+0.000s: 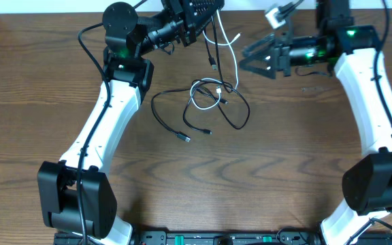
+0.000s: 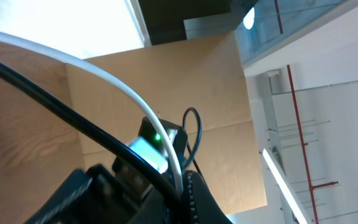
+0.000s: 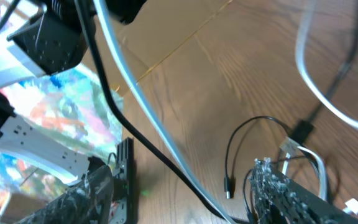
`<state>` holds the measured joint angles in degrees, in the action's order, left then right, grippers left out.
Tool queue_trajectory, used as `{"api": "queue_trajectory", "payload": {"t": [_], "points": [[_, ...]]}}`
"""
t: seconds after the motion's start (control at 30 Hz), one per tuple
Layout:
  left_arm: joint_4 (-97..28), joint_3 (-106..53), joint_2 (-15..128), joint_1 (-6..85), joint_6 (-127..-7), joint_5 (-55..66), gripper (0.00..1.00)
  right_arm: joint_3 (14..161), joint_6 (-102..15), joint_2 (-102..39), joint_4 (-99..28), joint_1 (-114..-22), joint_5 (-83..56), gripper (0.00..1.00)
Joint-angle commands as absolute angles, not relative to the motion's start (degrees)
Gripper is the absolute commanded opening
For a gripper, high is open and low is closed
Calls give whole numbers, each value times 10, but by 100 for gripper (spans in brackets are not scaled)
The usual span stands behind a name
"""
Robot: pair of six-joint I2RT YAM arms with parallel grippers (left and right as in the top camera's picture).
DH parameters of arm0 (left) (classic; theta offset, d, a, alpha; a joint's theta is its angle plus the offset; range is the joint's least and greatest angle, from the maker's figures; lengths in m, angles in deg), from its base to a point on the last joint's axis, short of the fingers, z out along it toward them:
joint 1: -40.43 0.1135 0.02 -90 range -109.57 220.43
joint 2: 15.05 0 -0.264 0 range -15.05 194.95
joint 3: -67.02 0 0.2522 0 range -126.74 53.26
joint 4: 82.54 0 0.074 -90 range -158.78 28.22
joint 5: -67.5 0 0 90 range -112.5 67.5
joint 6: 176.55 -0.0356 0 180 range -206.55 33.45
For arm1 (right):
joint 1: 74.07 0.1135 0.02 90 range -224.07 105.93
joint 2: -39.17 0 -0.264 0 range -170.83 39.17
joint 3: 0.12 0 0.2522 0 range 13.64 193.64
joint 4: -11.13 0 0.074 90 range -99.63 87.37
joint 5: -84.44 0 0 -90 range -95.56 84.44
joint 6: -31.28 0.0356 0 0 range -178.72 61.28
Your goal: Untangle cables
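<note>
While the left gripper (image 1: 206,20) is held raised over the far side of the table (image 1: 250,177), its jaws are closed on the cables (image 1: 218,94). A white cable (image 1: 237,64) and a black cable (image 1: 211,47) are seen descending from it toward the tabletop. In the left wrist view, the white cable (image 2: 104,74) and the black cable (image 2: 55,109) are seen running side by side across the frame toward the gripper body.

The right gripper (image 1: 245,58) is positioned just to the right of the hanging strands and pointed at them. Its jaws are spread apart and nothing is clamped. In the right wrist view, both strands are seen passing between the two fingers (image 3: 92,193); whether either finger is touched cannot be told.

The remainder of the cables is laid on the table near its centre, below the left gripper. The white cable is coiled there in a small loop, and black loops are spread from it to the left and right. Small plugs are visible at the loose black ends beside the coil.
</note>
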<state>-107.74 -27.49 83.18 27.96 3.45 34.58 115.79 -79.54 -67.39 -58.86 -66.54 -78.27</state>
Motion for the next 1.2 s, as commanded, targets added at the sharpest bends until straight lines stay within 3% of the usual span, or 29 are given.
{"api": "queue_trajectory", "payload": {"t": [0.0, 0.07, 0.33, 0.43, 0.57, 0.63, 0.7, 0.83, 1.17], "points": [[-1083, -282, 819, 282, 25, 338, 7, 1157, -814, -672, -574, -630, -744, 60], [-1083, -282, 819, 282, 25, 338, 7, 1157, -785, -672, -550, -612, -692, 51], [-1083, -282, 819, 273, 24, 340, 7, 1157, -656, -672, -433, -575, -506, 36], [-1083, -282, 819, 272, 24, 340, 7, 1157, -628, -672, -429, -573, -466, 2], [-1082, -282, 819, 272, -7, 340, 8, 1158, -569, -665, -456, -588, -382, 1], [-1072, -282, 819, 272, -45, 340, 17, 1159, -553, -645, -473, -600, -360, 1], [-1034, -282, 819, 272, -88, 340, 36, 1160, -519, -610, -496, -613, -302, 1], [-900, -282, 819, 273, -206, 337, 53, 1160, -497, -537, -513, -641, -254, 1], [-626, -282, 820, 272, -422, 226, 55, 1160, -446, -400, -472, -692, -264, 1]]}}
